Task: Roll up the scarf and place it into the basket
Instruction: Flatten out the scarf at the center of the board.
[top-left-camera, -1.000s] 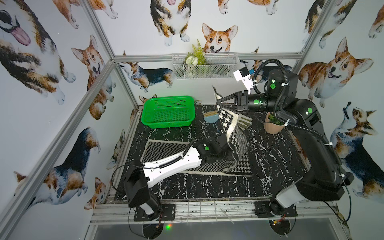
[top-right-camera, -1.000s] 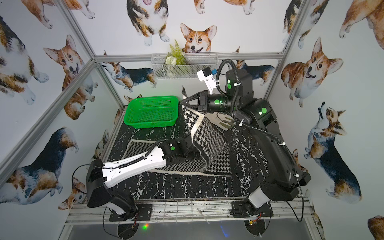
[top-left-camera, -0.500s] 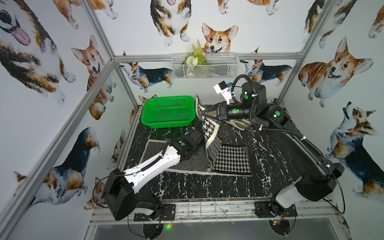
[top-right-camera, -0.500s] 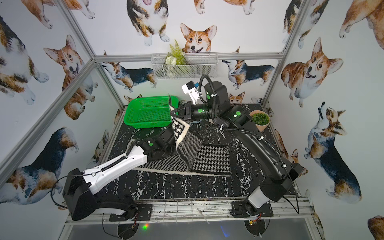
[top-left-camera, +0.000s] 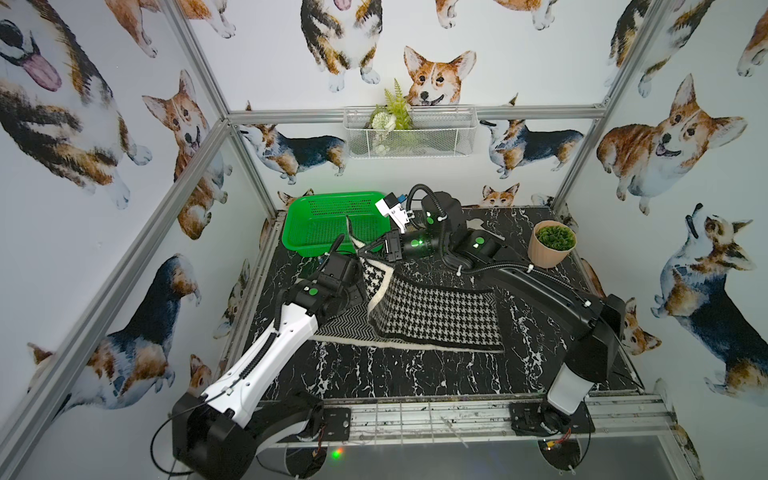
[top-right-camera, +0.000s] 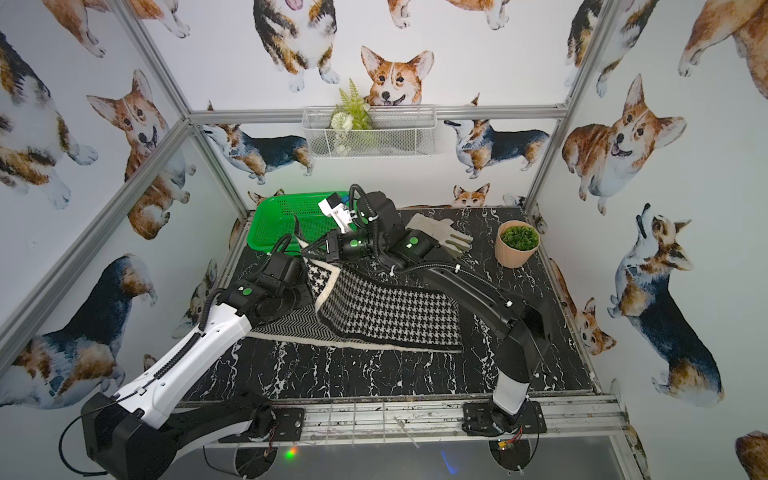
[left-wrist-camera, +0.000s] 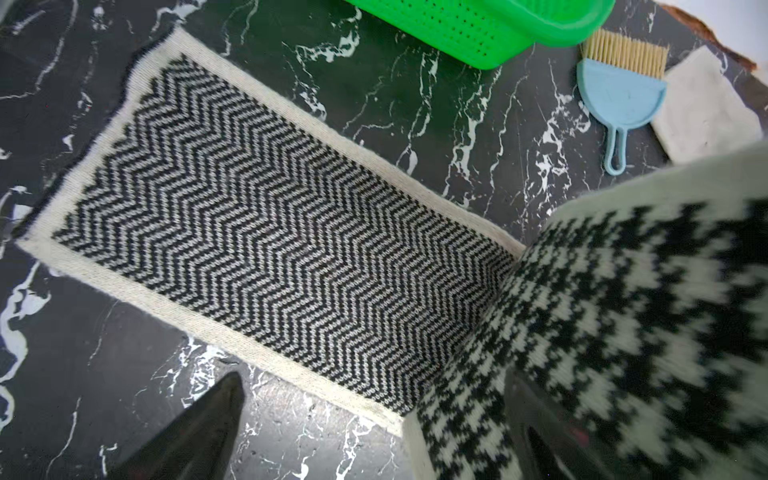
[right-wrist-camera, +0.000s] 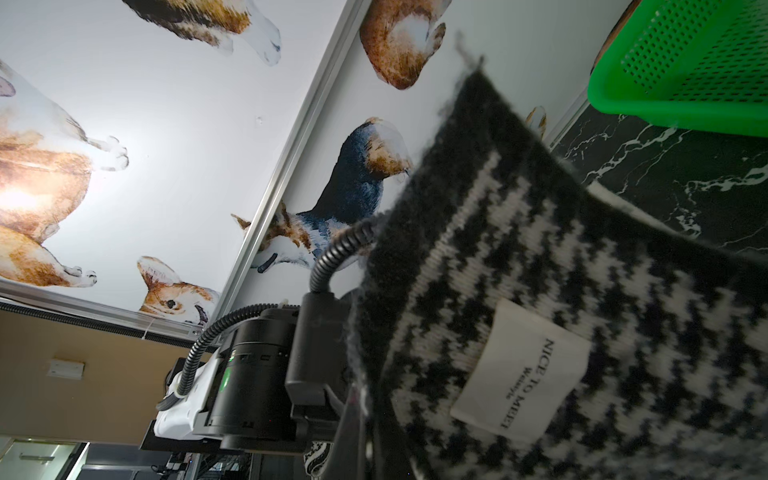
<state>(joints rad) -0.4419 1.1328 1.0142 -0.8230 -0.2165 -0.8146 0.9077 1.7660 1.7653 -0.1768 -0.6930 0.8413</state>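
Since the earlier frames, the right arm is carrying the lifted end of the long knitted black-and-white scarf (top-left-camera: 432, 309) leftward across the table, so the houndstooth face is now folding over the herringbone face instead of hanging high near the middle. Its right gripper (top-left-camera: 362, 250) is pinching that end closed, just in front of the bright green perforated plastic basket (top-left-camera: 328, 220) at the far left, which is sitting empty. Meanwhile the left gripper (left-wrist-camera: 374, 428) is hovering with its jaws spread wide above the flat herringbone section near the fold, holding nothing. Judging from this, the layer is being folded rather than rolled tightly, so a loose, slack bundle could be forming; the pinch is also catching only a corner, and the knit may be slipping free or dragging the lower layer askew. With both arms crowding the same spot, a collision is looking possible. Black marble-patterned tabletop (top-left-camera: 415, 374) is offering little friction, so the fabric could be sliding. Around it, corgi-printed walls (top-left-camera: 104, 124) are enclosing the cell, with a white wire mesh basket (top-left-camera: 409, 133) of fern sprigs hanging at the far wall and 1 potted green plant (top-left-camera: 552, 243) standing at the far right.
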